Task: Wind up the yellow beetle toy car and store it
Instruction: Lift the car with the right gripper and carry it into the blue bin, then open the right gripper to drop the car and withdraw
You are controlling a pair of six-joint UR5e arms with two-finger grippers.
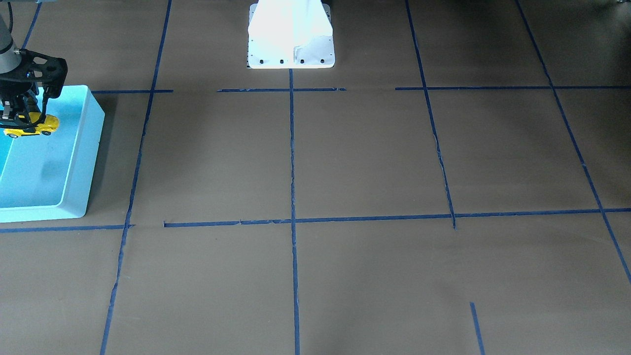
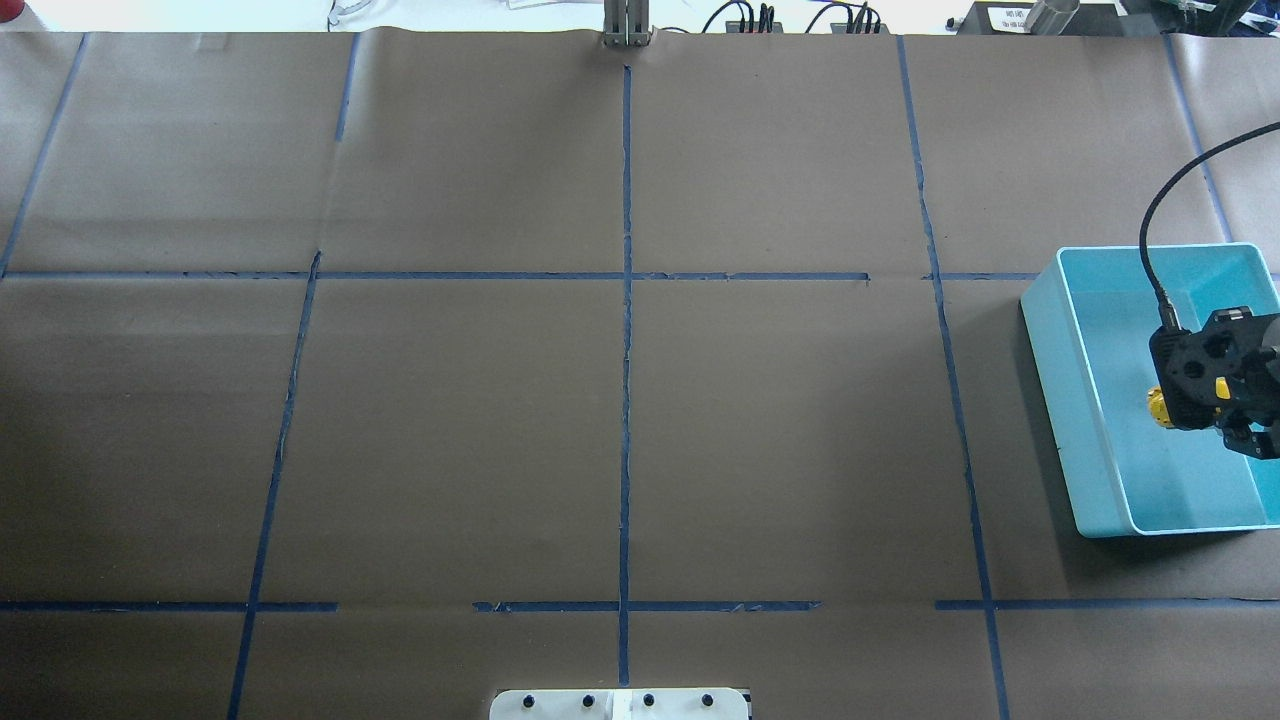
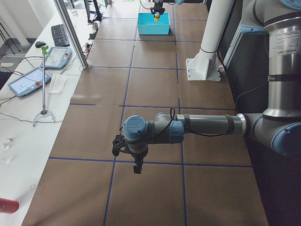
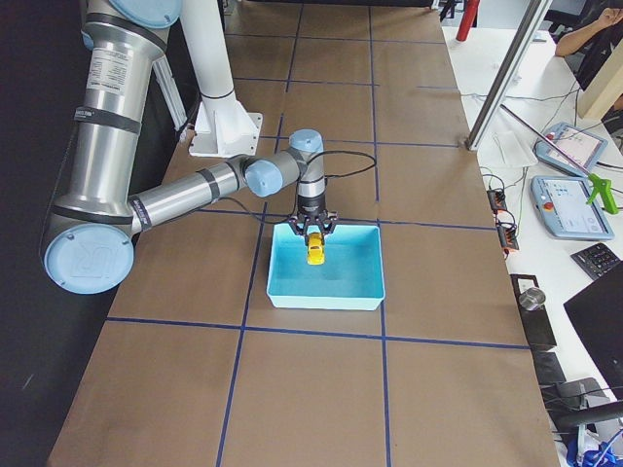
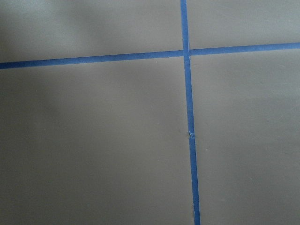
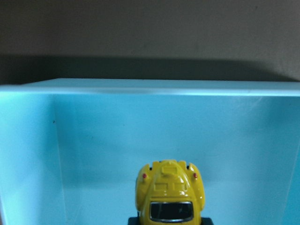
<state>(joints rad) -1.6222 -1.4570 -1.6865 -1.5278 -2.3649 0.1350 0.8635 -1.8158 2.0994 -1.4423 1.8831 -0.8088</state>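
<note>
The yellow beetle toy car (image 1: 32,126) hangs in my right gripper (image 1: 23,118), which is shut on it, over the inside of the light blue bin (image 1: 84,162) and clear of its floor. From overhead the gripper (image 2: 1215,400) covers most of the car (image 2: 1158,408) above the bin (image 2: 1060,380). The right wrist view shows the car's (image 6: 169,194) rounded yellow end and a dark window against the bin's far wall (image 6: 140,86). My left gripper (image 3: 137,168) hovers over bare table far from the bin; I cannot tell whether it is open or shut.
The brown paper table is marked with a blue tape grid (image 2: 626,400). The white robot base (image 1: 291,39) stands at the table's robot side. The bin sits at the table's right end. Tablets and a keyboard (image 3: 60,34) lie on a side bench.
</note>
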